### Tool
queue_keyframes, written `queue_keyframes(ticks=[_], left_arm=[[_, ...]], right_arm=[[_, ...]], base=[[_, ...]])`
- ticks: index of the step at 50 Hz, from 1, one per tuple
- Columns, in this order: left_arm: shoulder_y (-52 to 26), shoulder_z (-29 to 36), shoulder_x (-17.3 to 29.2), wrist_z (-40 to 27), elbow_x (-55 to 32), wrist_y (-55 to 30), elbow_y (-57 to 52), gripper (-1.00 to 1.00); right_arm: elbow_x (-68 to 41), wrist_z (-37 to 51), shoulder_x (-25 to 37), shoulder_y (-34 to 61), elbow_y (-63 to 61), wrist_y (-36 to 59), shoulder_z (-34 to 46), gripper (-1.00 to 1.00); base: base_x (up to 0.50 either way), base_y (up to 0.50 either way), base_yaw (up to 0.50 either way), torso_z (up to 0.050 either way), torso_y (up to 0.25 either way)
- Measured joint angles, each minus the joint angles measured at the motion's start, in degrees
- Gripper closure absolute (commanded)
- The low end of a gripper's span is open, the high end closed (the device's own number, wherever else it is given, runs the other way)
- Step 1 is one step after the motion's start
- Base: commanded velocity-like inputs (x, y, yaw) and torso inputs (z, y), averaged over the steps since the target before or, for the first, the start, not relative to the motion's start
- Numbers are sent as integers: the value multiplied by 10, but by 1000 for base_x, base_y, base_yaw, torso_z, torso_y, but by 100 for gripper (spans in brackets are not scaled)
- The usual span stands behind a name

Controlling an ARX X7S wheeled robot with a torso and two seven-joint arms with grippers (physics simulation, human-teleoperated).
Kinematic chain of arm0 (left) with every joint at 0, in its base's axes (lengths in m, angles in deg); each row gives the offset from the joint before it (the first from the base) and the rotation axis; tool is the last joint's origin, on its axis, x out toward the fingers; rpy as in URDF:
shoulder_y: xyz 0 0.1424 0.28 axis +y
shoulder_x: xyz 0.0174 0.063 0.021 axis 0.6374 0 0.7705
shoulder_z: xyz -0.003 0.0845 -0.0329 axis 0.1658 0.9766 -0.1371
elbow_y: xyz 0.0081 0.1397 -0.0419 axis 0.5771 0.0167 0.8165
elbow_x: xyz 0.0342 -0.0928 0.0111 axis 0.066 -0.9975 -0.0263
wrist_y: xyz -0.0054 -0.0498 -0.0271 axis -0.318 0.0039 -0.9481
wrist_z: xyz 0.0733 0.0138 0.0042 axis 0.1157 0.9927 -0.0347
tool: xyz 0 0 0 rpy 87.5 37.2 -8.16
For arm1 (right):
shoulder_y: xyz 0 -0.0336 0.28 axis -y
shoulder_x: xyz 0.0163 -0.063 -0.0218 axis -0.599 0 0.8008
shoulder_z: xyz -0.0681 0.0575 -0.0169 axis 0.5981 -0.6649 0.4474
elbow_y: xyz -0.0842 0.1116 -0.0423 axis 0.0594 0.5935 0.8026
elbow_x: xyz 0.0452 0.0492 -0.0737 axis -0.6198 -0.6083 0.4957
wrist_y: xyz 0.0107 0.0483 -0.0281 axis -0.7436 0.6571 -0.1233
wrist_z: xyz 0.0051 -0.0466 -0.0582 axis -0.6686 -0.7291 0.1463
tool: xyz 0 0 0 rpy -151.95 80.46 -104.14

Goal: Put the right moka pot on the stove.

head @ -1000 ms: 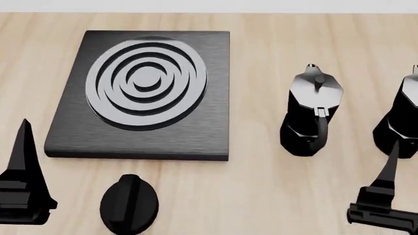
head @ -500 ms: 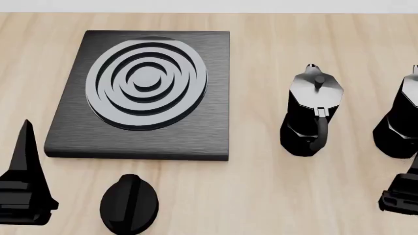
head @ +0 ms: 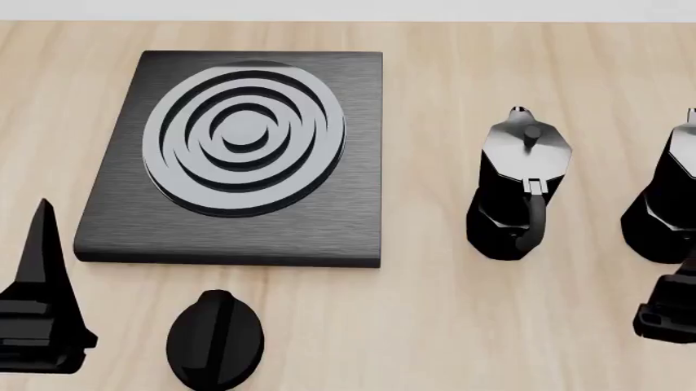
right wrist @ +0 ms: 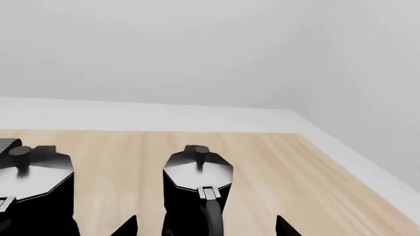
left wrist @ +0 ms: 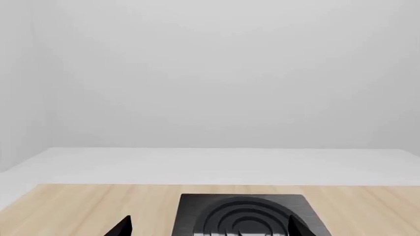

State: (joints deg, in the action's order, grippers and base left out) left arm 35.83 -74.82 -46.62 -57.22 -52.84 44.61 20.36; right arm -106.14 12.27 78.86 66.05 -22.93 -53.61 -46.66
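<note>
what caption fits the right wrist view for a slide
Right hand open and lined up behind the right moka pot, with the second moka pot beside it on the wooden table.

A bare simulated kitchen mock-up stands here: a light wooden bench point(head: 435, 326) carries a flat black stove point(head: 234, 220) with ring burner, a round black knob point(head: 214, 338) and two black moka pots point(right wrist: 196, 191), against plain pale grey walls point(left wrist: 210, 73).

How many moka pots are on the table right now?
2. One moka pot stands to the right of the stove; the right moka pot is at the head view's right edge, partly cut off.
</note>
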Motion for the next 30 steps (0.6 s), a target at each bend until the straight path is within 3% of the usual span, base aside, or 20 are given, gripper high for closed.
queue_keyframes(ticks=[30], left_arm=[[0, 4, 4, -6, 0, 7, 3, -100]], right_arm=[[29, -22, -10, 71, 115, -10, 41, -100]], base=[[0, 0, 0, 0, 0]])
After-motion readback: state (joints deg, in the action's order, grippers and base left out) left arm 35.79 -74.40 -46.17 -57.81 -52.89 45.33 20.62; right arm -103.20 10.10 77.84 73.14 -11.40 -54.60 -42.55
